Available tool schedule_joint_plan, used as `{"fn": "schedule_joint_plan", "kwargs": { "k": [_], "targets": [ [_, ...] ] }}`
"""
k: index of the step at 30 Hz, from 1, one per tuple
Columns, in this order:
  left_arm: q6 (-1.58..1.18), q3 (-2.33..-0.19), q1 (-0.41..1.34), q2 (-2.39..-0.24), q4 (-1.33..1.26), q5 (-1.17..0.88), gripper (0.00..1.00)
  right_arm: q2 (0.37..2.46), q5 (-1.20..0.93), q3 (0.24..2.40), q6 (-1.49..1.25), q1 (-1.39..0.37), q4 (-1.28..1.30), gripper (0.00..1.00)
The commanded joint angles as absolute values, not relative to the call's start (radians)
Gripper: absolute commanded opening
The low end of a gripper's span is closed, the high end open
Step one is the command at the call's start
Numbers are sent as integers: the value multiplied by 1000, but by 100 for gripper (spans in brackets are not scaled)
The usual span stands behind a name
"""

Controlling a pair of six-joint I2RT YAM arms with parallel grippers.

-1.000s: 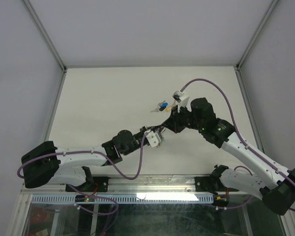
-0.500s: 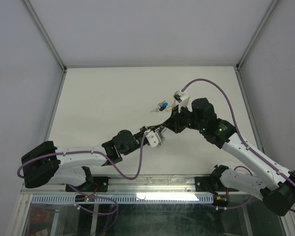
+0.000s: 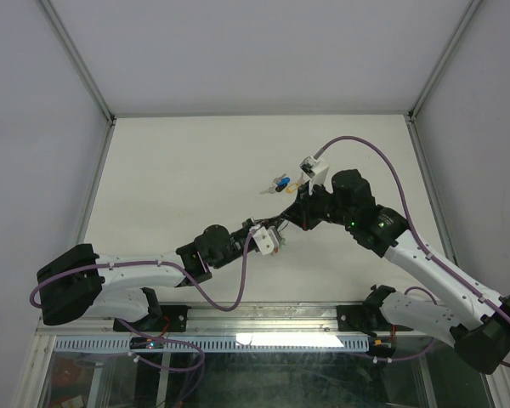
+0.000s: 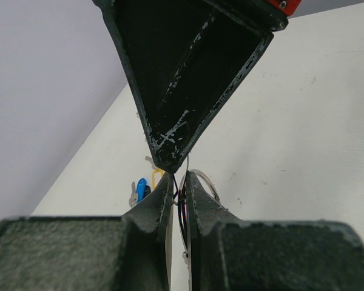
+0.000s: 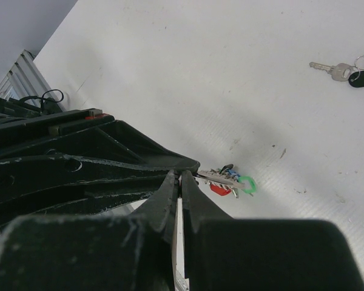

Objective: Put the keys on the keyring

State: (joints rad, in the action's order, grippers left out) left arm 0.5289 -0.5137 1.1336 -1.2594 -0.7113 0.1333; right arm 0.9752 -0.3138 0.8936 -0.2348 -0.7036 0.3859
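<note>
The left gripper was pinched narrow on a thin wire, apparently the keyring, whose green and red keys hung just past the meeting fingertips. The right gripper was closed tight right beside the keyring, but whether it gripped the ring could not be told. The loose keys lay on the table, near the keyring but apart from it. To do this step well, one grip should steady the ring while the other pries its coil open. Since a second before, the left jaws had narrowed, while the arms and loose keys had barely shifted.
</note>
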Motion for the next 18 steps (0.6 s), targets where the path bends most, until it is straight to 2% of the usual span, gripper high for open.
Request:
{"fn": "schedule_joint_plan", "kwargs": {
  "k": [1, 8, 10, 11, 12, 14, 18],
  "targets": [
    [528, -549, 1143, -1243, -767, 156, 0, 943, -321, 945, -238, -702, 338, 0],
    [529, -552, 1143, -1244, -763, 157, 0, 931, -302, 944, -236, -702, 339, 0],
    [532, -555, 1143, -1244, -756, 153, 0, 925, -286, 944, -235, -701, 341, 14],
    [531, -555, 1143, -1244, -756, 152, 0, 922, -277, 942, -237, -701, 339, 24],
    [532, -555, 1143, -1243, -756, 151, 0, 920, -267, 942, -237, -702, 339, 29],
    [533, -555, 1143, -1243, -754, 149, 0, 911, -251, 940, -238, -701, 335, 34],
    [535, -556, 1143, -1244, -753, 147, 0, 898, -215, 938, -238, -701, 328, 37]
  ]
}}
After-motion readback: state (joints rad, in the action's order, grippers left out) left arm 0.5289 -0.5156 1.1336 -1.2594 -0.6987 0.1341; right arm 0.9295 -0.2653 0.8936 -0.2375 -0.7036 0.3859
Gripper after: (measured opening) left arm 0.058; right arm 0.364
